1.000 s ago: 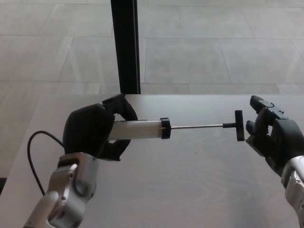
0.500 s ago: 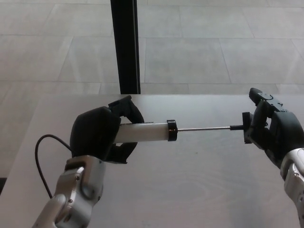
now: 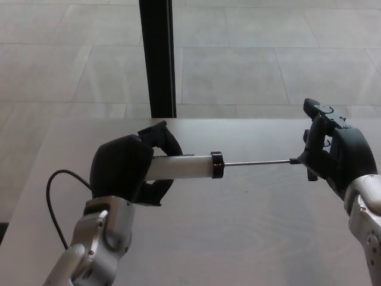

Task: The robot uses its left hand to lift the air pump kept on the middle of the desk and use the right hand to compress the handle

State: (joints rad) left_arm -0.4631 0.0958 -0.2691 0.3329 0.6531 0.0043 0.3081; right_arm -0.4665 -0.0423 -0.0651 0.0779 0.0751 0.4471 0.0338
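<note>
The left hand [image 3: 128, 173] is wrapped tight round the pump's [image 3: 181, 167] smooth white barrel, holding it level above the pale desk [image 3: 250, 220], so lifting looks done. Beyond its black collar the thin metal rod [image 3: 253, 162] is fully out, and the right hand [image 3: 333, 156] cups the black handle [image 3: 308, 170], fingers part-curled; compression remains.

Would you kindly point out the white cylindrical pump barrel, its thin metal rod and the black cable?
White cylindrical pump barrel [image 3: 181, 167]: head view, middle of the tube.
Thin metal rod [image 3: 256, 162]: head view, midway along the shaft.
Black cable [image 3: 52, 199]: head view, left side of the loop.
</note>
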